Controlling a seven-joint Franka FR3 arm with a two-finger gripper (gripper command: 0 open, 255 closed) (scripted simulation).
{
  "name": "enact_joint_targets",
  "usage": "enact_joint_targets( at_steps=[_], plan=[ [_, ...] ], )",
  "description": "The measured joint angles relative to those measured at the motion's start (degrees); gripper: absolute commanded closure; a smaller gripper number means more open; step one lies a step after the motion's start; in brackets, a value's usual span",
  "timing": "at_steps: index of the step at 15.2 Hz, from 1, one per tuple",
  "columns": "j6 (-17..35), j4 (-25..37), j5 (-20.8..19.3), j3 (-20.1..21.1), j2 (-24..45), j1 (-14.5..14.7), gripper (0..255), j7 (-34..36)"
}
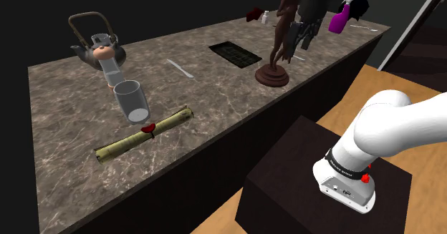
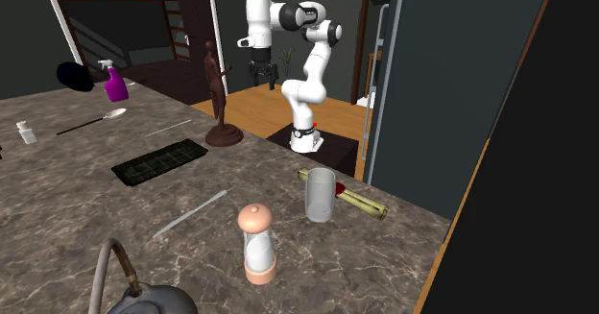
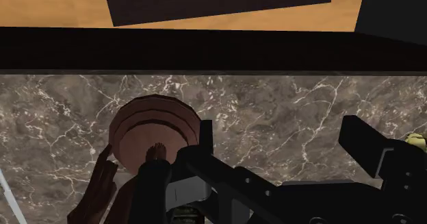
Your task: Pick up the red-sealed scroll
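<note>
Hovering beside the brown figurine (image 1: pixel 273 76), end effector (image 1: pixel 299 45) spread, well apart from the scroll (image 1: pixel 143 134).

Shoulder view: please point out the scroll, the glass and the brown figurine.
scroll (image 1: pixel 140 135), shoulder view, middle of the roll beside the red seal.
glass (image 1: pixel 132 102), shoulder view, its clear side wall.
brown figurine (image 1: pixel 273 75), shoulder view, its round base.

Olive-tan rolled scroll (image 1: pixel 143 134), red seal at its middle, lying flat near the counter's front edge
</note>
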Motion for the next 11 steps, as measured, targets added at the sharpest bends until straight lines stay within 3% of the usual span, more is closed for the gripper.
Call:
enact_joint_targets(
  at_steps=[3,11],
  plan=[
    [1.8,0.0,0.4,0.5,1.7,0.9,0,-0.7],
    [12.1,4.0,2.2,4.1,14.9,6.2,0,-4.8]
  ],
)
